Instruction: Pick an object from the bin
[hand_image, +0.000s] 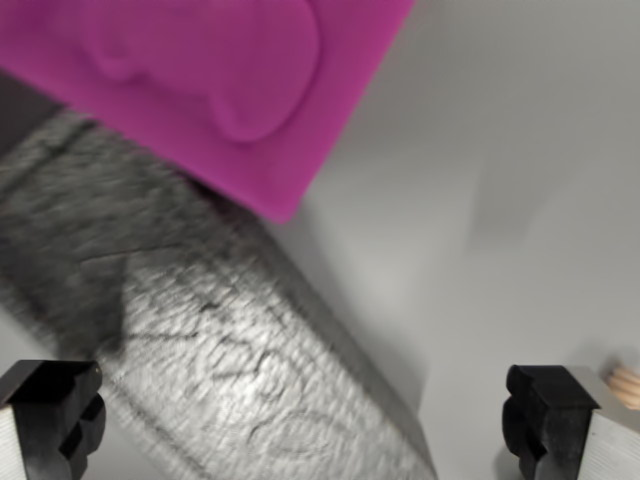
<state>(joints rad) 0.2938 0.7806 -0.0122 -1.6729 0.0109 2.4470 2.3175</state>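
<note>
only the gripper (300, 420) shows, as two fingertips (55, 405) at the bottom corners of the wrist view. each has a black, lumpy, rounded pad on its inner side, backed outward by a flat pale grey metal plate.

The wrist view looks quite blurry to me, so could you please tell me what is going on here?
The camera looks down into the bin, and the picture is blurred. The gripper is open, its two black fingertips far apart at the bottom corners, with nothing between them. Below it lies a grey, speckled block-like object with faint scribbles on it. A magenta flat piece with a raised shape lies at the top. Pale bin floor fills the wrist view's right. Nothing has been picked yet.
</note>
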